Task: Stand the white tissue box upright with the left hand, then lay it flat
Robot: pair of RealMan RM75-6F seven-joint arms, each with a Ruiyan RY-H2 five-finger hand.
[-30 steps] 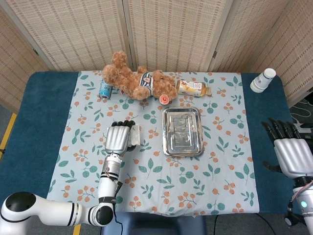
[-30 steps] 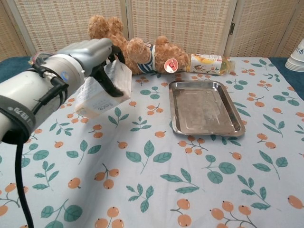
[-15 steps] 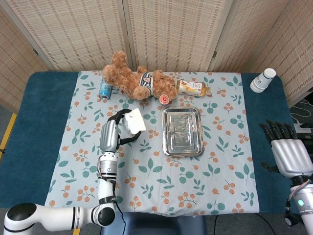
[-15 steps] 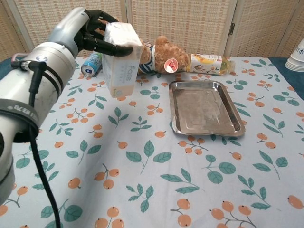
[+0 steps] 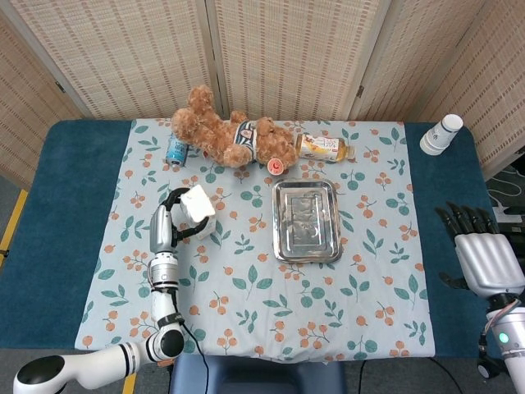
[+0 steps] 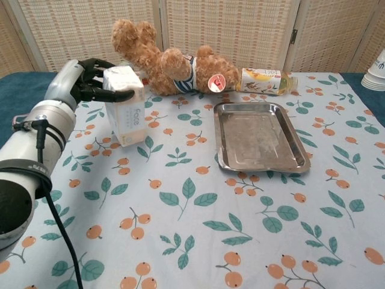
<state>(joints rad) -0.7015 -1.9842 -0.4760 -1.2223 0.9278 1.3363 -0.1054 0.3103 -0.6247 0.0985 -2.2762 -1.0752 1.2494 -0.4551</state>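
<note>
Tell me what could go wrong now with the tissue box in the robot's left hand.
The white tissue box is upright but gripped only near its top by the left hand, so it may topple once released. The blue can and teddy bear lie just behind it; laying the box down that way could knock them.

White tissue box [image 6: 124,106] is held upright just above the floral cloth.
</note>
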